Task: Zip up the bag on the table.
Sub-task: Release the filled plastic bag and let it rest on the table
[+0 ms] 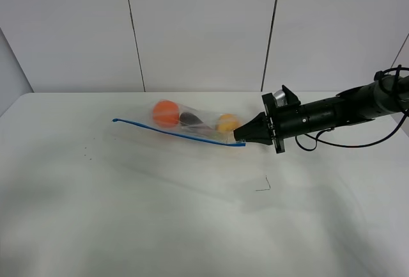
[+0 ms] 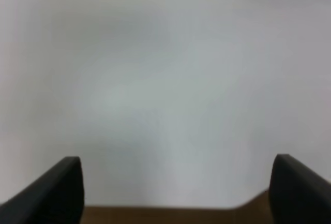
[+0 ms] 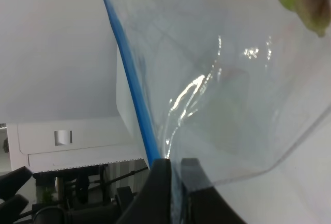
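Bag on worktop, long axis left-right, blue zipper strip along near edge.
Right gripper fingers pinch strip's right end; orange, eggplant, pear inside. Left gripper fingers spread wide, holding nothing, view blurred.

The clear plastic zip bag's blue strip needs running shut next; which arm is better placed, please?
Right: its claw is already shut on the blue zipper strip. The left claw is open over bare surface.
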Motion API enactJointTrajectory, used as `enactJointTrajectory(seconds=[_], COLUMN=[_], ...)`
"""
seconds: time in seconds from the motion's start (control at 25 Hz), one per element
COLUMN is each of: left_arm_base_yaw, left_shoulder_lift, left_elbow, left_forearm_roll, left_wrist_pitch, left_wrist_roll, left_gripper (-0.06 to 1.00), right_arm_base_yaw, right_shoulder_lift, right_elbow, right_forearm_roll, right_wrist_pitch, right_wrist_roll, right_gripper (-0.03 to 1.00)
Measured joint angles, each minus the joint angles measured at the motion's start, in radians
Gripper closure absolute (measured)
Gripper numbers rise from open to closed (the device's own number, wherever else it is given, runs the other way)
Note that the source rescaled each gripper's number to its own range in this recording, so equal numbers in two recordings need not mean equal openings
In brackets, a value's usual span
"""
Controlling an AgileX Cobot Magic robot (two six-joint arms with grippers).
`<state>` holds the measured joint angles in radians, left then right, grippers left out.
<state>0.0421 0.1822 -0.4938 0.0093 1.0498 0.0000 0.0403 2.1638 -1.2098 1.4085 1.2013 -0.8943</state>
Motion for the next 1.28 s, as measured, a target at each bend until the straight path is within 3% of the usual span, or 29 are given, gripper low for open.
enactJointTrajectory(seconds=[0.32, 1.0, 1.08, 1.2, 1.28], left_arm_base_yaw=[-0.059, -0.059, -0.059, -0.059, -0.059], left_shoulder_lift=[-0.183, -0.185, -0.185, -0.185, -0.185], left_elbow=[0.001, 0.001, 0.001, 0.001, 0.001], left_forearm_roll=[-0.001, -0.001, -0.001, -0.001, -0.001], left_wrist_pitch=[0.0, 0.0, 0.0, 0.0, 0.0], left_wrist_roll=[0.0, 0.0, 0.0, 0.0, 0.0], left_gripper=[-0.05, -0.05, -0.05, -0.05, -0.05], right_arm_base_yaw=[0.0, 0.0, 0.0, 0.0, 0.0], right_shoulder_lift=[0.0, 0.0, 0.0, -0.001, -0.012], right_elbow=[0.0, 0.0, 0.0, 0.0, 0.0], right_forearm_roll=[0.0, -0.006, -0.019, -0.041, -0.075], right_wrist_pitch=[0.0, 0.0, 0.002, 0.003, 0.003], right_wrist_roll=[0.0, 0.0, 0.005, 0.05, 0.082], right_gripper=[0.97, 0.94, 0.8, 0.27, 0.08])
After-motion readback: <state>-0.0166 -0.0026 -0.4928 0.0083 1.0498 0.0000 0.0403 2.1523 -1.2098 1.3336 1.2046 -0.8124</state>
